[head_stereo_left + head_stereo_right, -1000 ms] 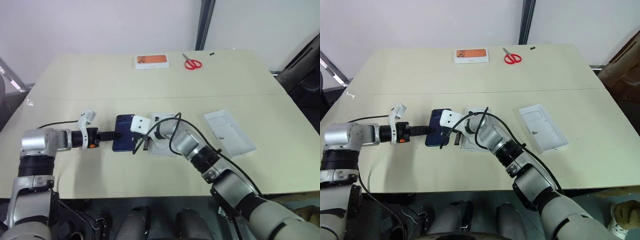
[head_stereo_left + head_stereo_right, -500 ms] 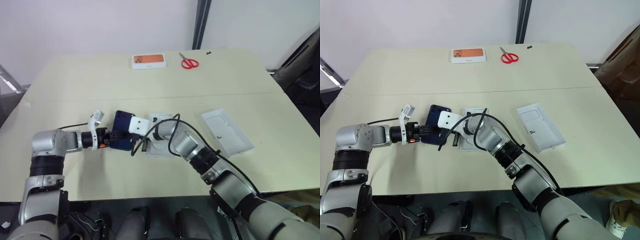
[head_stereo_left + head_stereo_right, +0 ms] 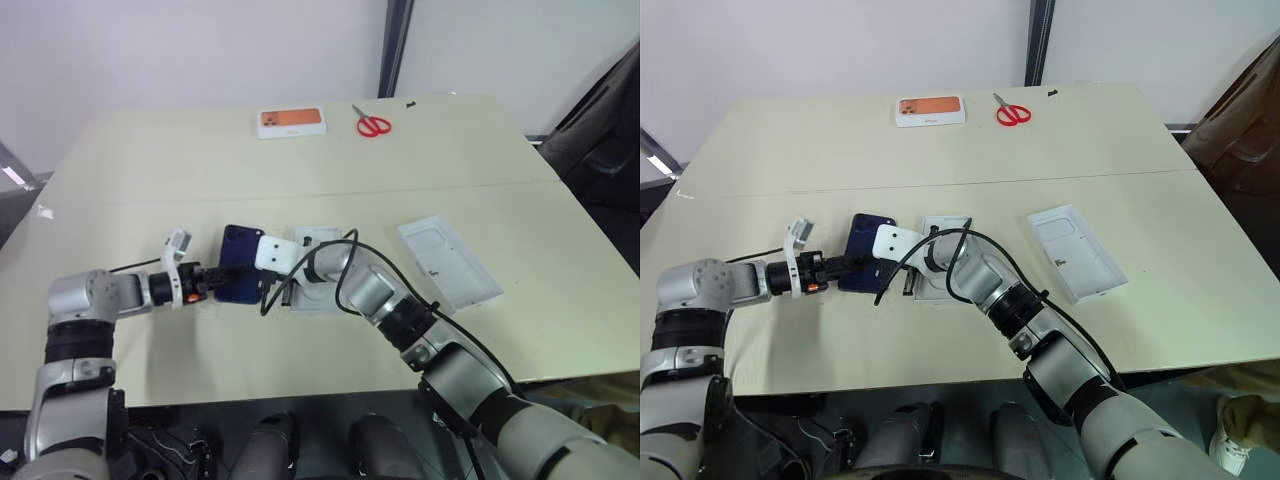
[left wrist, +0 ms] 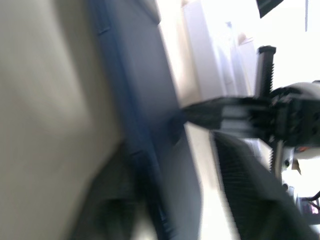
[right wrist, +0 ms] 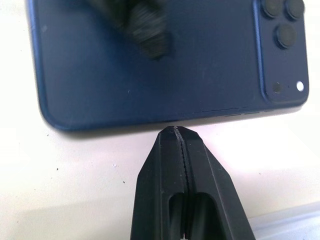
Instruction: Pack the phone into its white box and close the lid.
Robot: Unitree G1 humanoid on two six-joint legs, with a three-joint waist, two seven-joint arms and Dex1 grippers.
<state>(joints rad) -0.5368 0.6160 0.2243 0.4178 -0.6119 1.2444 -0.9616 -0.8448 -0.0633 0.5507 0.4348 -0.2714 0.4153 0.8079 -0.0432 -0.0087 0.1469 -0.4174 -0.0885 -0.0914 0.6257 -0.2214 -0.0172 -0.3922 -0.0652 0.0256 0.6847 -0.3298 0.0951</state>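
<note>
A pale table fills the foreground before a white wall. The phone lies back-up just left of the white box, half hidden by both grippers; the lid sits well apart to the right. The right gripper, fingers pressed together, touches the phone's long edge. The left gripper has narrowed around the middle of the phone's left long side; whether it truly grips is unclear. A second ago it stood wider.
</note>
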